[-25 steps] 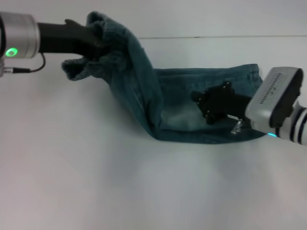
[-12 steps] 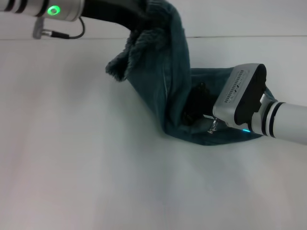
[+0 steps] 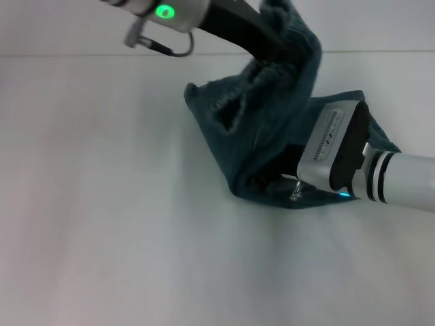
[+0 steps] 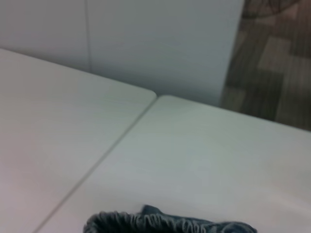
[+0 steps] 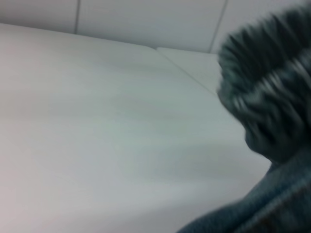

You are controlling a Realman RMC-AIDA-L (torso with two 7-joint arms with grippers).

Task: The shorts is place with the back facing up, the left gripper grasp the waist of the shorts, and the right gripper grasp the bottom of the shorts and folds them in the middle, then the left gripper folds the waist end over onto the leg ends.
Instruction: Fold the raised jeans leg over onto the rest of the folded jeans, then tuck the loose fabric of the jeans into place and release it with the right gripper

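The blue-green denim shorts point(image 3: 272, 129) lie on the white table, with one end lifted into a tent. My left gripper point(image 3: 275, 44) reaches in from the upper left and is shut on the ruffled waist point(image 3: 265, 75), holding it above the flat half. The same waist band shows in the left wrist view point(image 4: 170, 224) and, blurred, in the right wrist view point(image 5: 272, 97). My right gripper point(image 3: 275, 182) sits low on the flat denim, mostly covered by the hanging cloth. A strip of the leg ends point(image 3: 385, 140) peeks out behind the right wrist.
The white table point(image 3: 102, 204) stretches wide to the left and front of the shorts. A seam between two tabletops point(image 4: 112, 145) runs across the far side. A grey wall and a patch of brown floor point(image 4: 277, 53) lie beyond the table edge.
The left gripper has carried the waist to the right, over the flat leg half. The hanging cloth now drapes over the right gripper, which has shifted a little left.
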